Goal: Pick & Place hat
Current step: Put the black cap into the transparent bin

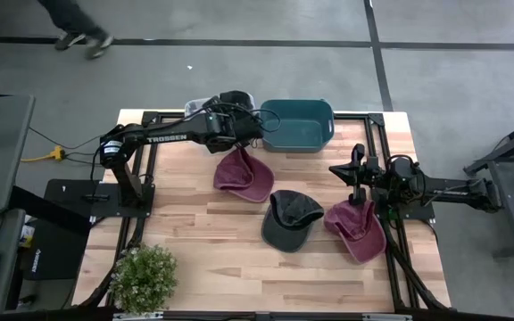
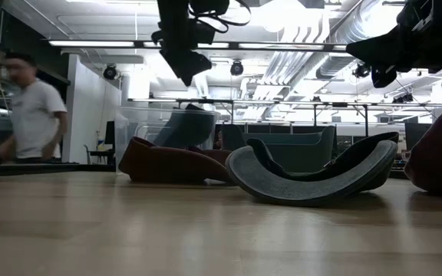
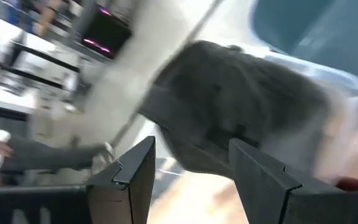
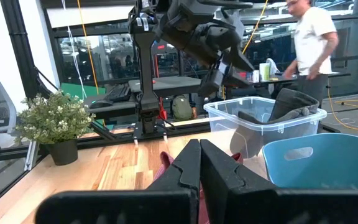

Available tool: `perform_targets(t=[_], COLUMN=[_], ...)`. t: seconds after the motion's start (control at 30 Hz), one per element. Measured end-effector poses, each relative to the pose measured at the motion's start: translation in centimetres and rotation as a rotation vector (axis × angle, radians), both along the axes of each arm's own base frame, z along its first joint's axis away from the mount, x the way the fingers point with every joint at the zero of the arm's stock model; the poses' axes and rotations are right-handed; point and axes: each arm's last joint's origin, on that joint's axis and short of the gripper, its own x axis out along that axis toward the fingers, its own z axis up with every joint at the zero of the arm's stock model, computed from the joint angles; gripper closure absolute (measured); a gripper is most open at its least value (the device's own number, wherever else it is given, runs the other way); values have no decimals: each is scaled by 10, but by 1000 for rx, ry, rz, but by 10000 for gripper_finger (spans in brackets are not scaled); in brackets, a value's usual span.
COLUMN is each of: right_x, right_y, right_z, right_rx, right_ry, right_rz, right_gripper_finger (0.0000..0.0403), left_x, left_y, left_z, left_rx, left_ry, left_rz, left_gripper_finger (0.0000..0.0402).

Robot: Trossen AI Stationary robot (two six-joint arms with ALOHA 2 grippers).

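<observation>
Left claw [image 3: 188, 171] of mine hangs open over the clear bin [image 4: 263, 124], where a dark hat [image 4: 294, 104] stands roughly upright, its lower part hidden; right claw [image 4: 199, 163] shut, idle.

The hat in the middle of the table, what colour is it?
Dark grey hat, clearest in the high view.

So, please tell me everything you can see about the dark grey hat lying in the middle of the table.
The dark grey hat is a soft fabric cap lying upside down on the wooden table, hollow side up, its curved brim tipped upward in the low view. It lies between two maroon hats and appears to touch the right one. No claw touches it.
</observation>
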Motion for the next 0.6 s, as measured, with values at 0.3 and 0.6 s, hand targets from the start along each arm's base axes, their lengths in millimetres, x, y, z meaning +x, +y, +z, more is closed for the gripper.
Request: perform_targets(t=[0.3,0.6], right_x=[0,0], right_y=[0,0], right_z=[0,0], right_rx=[0,0], right_ry=[0,0], right_rz=[0,-1], right_gripper_finger=[402,402], left_x=[2,3], left_y=[-3,-8], left_z=[1,17], left_rx=[-165,-370], left_ry=[-132,-243], left_rz=[-4,-43], left_gripper_finger=[218,218])
